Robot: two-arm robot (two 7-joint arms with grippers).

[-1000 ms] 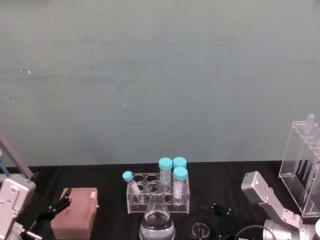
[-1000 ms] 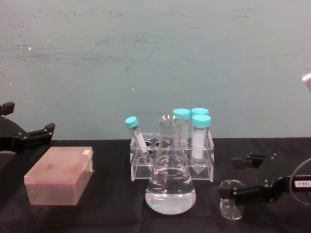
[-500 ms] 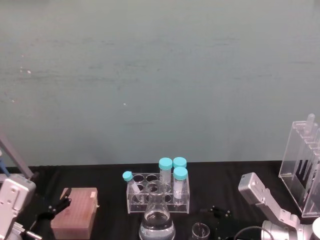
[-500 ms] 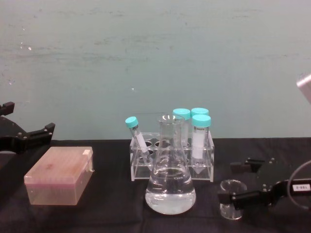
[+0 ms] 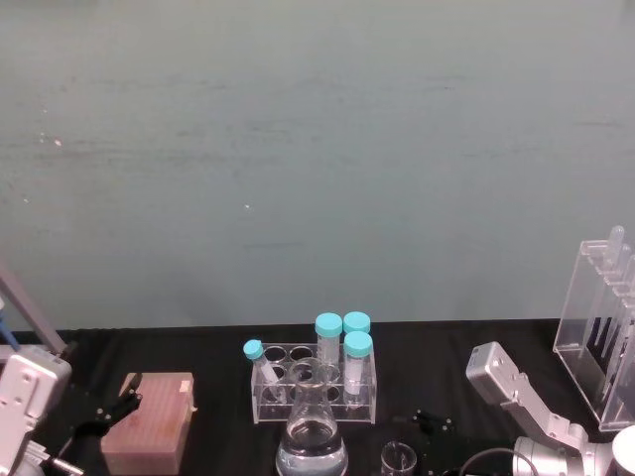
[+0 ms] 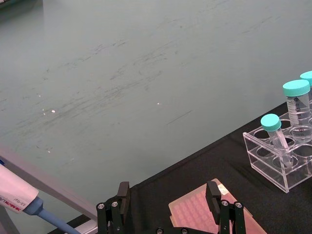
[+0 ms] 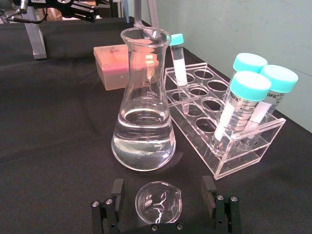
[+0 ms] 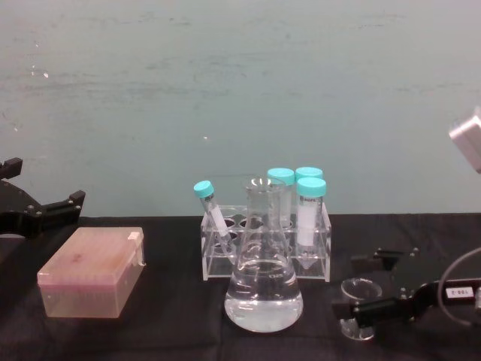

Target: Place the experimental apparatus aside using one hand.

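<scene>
The right gripper (image 7: pixel 163 187) sits low at the front right of the counter (image 8: pixel 165 331), its fingers (image 7: pixel 117 194) spread wide on either side of the small glass beaker (image 7: pixel 158 204), which stands upright between them just right of the water-filled conical flask (image 8: pixel 263 280). The tall clear rack of pipettes (image 5: pixel 600 337) stands at the far right, well apart. The left gripper (image 6: pixel 167 191) hangs with fingers wide over the pink tip box (image 8: pixel 92 272).

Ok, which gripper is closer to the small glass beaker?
Right. The right gripper sits open around the beaker; the left gripper hangs open by the pink box, beyond the flask.
</scene>
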